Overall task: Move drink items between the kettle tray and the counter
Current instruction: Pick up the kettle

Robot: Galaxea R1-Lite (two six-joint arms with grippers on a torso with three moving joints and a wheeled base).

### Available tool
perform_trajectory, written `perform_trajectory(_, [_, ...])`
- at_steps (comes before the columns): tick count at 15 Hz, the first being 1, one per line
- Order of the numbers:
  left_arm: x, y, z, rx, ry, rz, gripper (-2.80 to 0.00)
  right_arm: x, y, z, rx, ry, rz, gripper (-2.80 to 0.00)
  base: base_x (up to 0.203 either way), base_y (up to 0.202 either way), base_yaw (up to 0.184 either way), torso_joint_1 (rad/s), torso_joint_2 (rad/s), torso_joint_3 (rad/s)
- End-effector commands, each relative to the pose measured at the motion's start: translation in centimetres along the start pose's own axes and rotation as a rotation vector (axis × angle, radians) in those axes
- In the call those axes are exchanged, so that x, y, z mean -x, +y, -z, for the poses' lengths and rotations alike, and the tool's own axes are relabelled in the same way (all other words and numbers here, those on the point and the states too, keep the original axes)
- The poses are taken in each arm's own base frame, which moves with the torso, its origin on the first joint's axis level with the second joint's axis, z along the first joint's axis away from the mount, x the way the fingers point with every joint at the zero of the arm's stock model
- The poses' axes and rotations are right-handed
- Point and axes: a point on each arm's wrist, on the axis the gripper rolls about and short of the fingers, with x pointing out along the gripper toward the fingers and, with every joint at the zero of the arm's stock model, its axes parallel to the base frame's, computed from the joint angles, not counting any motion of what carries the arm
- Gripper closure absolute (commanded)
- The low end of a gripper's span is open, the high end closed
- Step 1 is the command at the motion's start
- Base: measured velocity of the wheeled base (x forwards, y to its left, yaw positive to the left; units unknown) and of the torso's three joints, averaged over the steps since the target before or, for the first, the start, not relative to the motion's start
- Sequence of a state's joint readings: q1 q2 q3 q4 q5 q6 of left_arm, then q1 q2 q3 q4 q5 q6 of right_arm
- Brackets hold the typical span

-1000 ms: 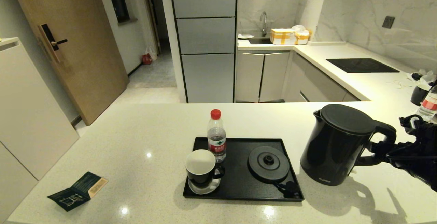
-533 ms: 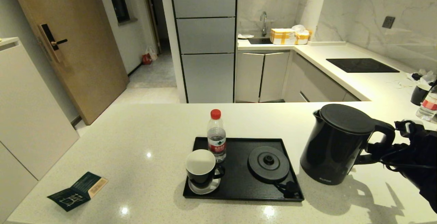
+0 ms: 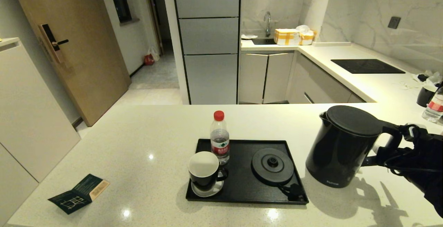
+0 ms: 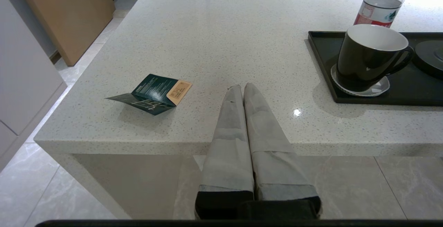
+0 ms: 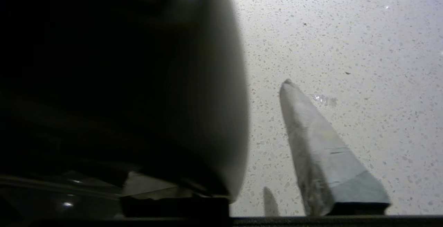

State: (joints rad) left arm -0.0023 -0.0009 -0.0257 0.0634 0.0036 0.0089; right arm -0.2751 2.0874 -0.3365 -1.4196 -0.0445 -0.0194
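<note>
Kettle point(image 3: 342, 147) hiding right gripper point(image 3: 387, 149) fingers

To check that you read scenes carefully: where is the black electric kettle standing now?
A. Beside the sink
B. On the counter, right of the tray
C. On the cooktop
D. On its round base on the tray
B: the kettle stands on the counter, right of the tray.

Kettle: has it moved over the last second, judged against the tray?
Yes. The kettle, held by the right gripper at its handle, has tilted and edged slightly away from the tray.
</note>
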Motion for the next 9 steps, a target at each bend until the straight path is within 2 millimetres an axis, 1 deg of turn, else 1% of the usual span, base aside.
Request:
perform_trajectory(1, [0.0,0.0,0.0,0.000,-0.002,-0.002,0.00,0.3,0.0,-0.2,-0.001,-0.008,-0.002,0.00,0.000,0.000,0.000,0.000,0.00,0.000])
perform_trajectory(6, [0.0,0.0,0.0,0.000,0.000,0.000,0.00,1.2,-0.1,-1.7,-0.008,-0.044,-0.003,0.00,0.000,0.000,0.000,0.000,0.00,0.000])
perform_trajectory(8, [0.0,0.0,0.0,0.000,0.000,-0.001,0.00,1.9,-0.1,-2.8,-0.010,-0.069,-0.002,0.00,0.000,0.000,0.000,0.000,0.00,0.000])
perform_trajectory(9, [0.0,0.0,0.0,0.000,-0.001,-0.002,0.00,2.6,-0.1,-3.9,-0.013,-0.086,-0.003,0.00,0.000,0.000,0.000,0.000,0.00,0.000])
